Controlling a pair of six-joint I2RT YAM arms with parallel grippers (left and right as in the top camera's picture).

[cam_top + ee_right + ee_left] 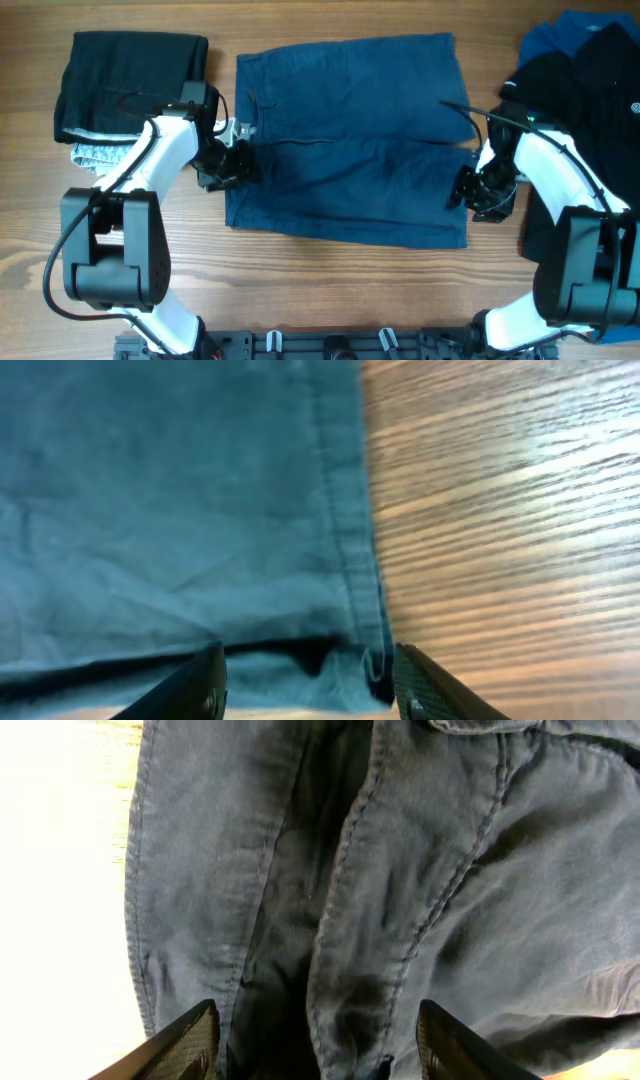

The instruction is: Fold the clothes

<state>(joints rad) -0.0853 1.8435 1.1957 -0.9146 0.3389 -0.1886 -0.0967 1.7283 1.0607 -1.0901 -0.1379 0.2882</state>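
Mid-fold, the left pincer (224,162) at the shorts (350,140) waistband and the right pincer (472,190) at the hem both gaped empty; next, each probably needed to pinch fabric.

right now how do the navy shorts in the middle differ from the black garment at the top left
The navy shorts are dark blue, the black garment black. The shorts cover far more table than the black garment. The shorts lie spread wide; the black garment is folded compactly, on a light grey piece. The left gripper and right gripper are at the shorts' side edges, not the black garment's. Both lie flat on the wooden table.
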